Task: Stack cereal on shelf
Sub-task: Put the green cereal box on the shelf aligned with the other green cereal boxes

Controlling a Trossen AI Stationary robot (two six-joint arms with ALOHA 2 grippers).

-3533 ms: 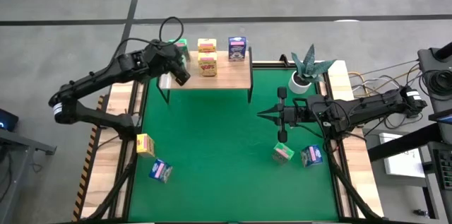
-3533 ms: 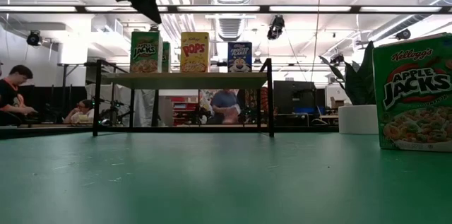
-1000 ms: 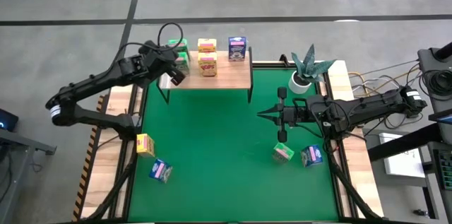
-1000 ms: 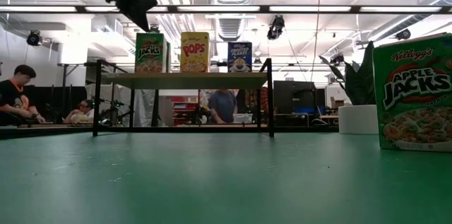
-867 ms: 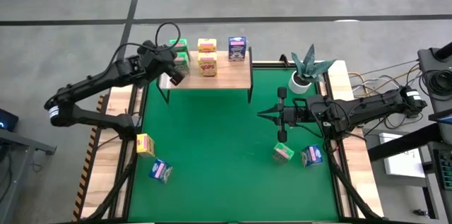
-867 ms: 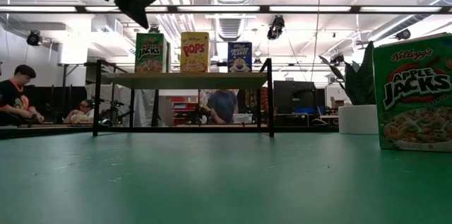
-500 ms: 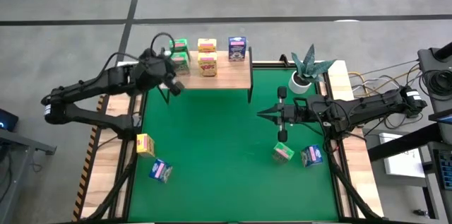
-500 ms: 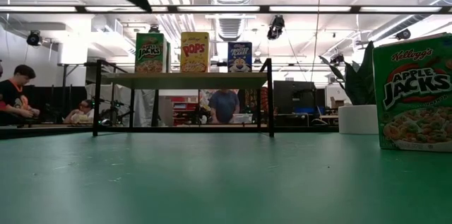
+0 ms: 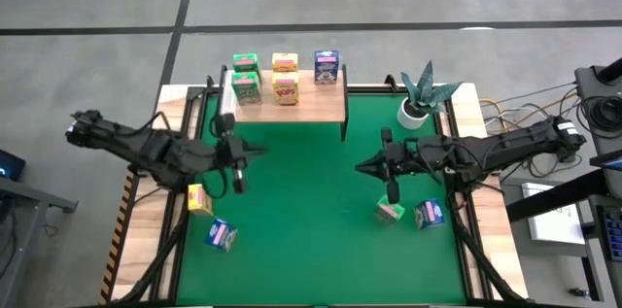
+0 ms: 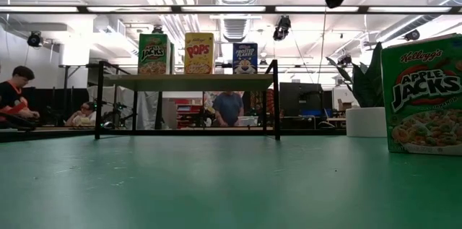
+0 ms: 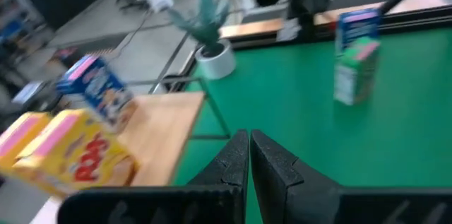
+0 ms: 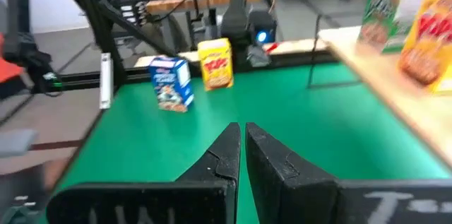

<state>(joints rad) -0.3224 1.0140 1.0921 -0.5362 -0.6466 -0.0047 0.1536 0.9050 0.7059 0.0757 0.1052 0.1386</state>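
The shelf, a pale plank on black legs, stands at the mat's far edge bearing green, yellow and blue cereal boxes. Near left lie a yellow box and a blue box; near right, a green box and another blue box.

The high camera is looking straight down, the low one is sitting level on the mat facing the shelf, and both are showing that shelf.

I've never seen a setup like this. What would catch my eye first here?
Probably the shelf at the green mat's far edge, with little cereal boxes lined up on its wooden top. Two dark arms reach in from either side, the left tool and right tool both shut and empty. More boxes wait on the mat, like the green box.
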